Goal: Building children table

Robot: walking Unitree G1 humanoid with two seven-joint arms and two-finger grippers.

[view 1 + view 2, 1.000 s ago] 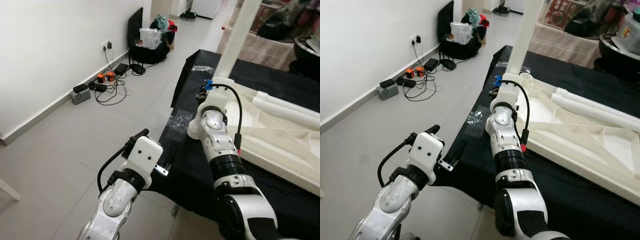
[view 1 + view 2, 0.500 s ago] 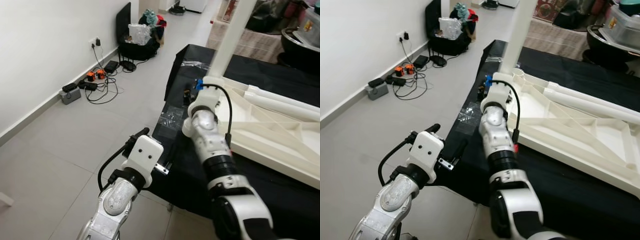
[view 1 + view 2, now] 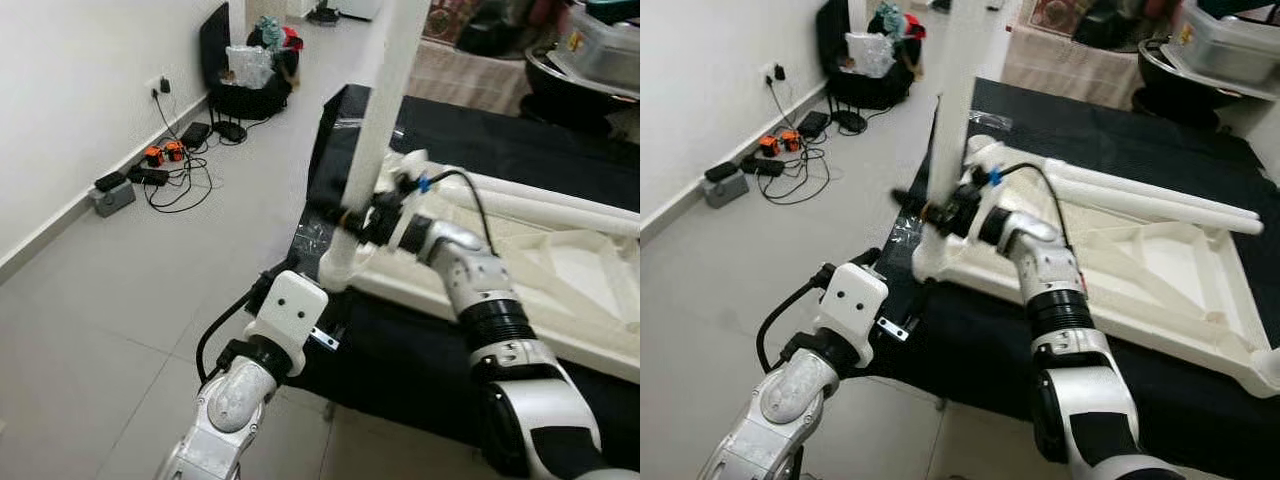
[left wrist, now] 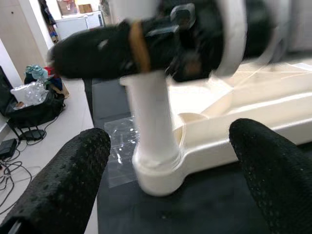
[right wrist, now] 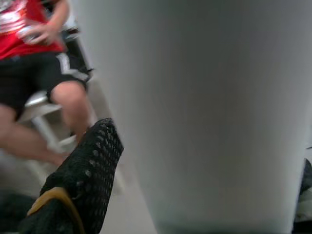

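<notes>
An upturned white children's table top [image 3: 560, 270] lies on a black-covered table [image 3: 420, 365]. A white table leg [image 3: 378, 120] stands upright in the top's near left corner socket [image 3: 338, 268]. My right gripper [image 3: 330, 213] reaches sideways and is open around this leg just above the socket; one black finger [image 5: 83, 180] stands beside the leg with a gap between them in the right wrist view. My left gripper [image 4: 170, 139] hangs open just in front of the socket, its fingers [image 4: 63, 185] spread wide on either side of the leg's base, not touching it.
Two more white legs [image 3: 540, 210] lie on the upturned top. Cables and power strips [image 3: 150, 165] and a black bag [image 3: 245, 85] sit on the floor by the left wall. A person in a red shirt [image 5: 29, 58] sits beyond the leg.
The camera has shifted. My right arm has bent and swung left, and its gripper is now open around the upright leg from the side. The left arm has stayed put.
</notes>
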